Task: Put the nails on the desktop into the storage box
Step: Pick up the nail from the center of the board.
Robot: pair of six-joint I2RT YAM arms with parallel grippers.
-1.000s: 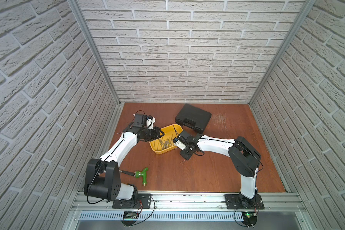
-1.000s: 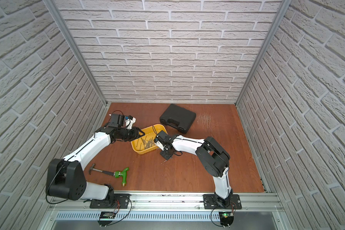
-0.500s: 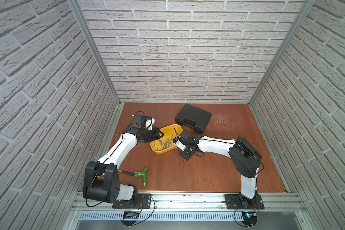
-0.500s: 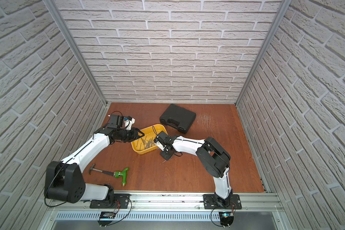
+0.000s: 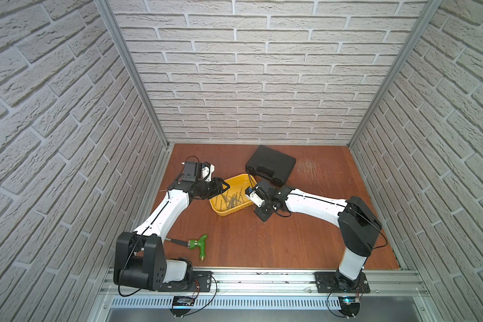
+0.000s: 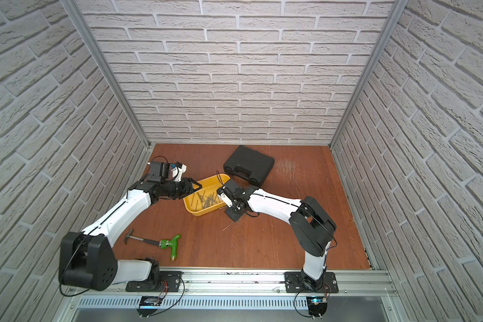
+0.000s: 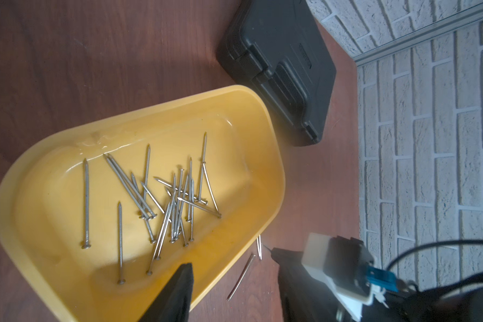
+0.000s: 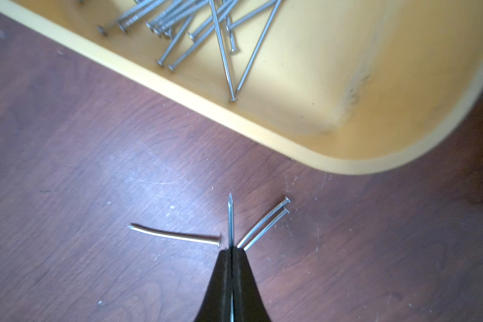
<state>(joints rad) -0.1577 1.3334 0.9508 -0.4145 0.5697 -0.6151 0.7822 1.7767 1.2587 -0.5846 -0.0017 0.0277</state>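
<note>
Three nails (image 8: 176, 237) are lying on the desktop (image 8: 67, 167) at the box's (image 8: 290, 145) four o'clock; right gripper (image 8: 231, 251), wrist angled down, is pinching a fourth nail (image 8: 230, 220). Left gripper (image 7: 232, 259) is hovering half-spread at ten o'clock.

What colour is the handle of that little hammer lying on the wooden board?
The handle is black, clearest in a top view.

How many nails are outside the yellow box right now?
4. One nail is pinched in the right gripper; a bent nail lies on the desktop beside it; two nails lie side by side opposite. Others may hide under the gripper.
</note>
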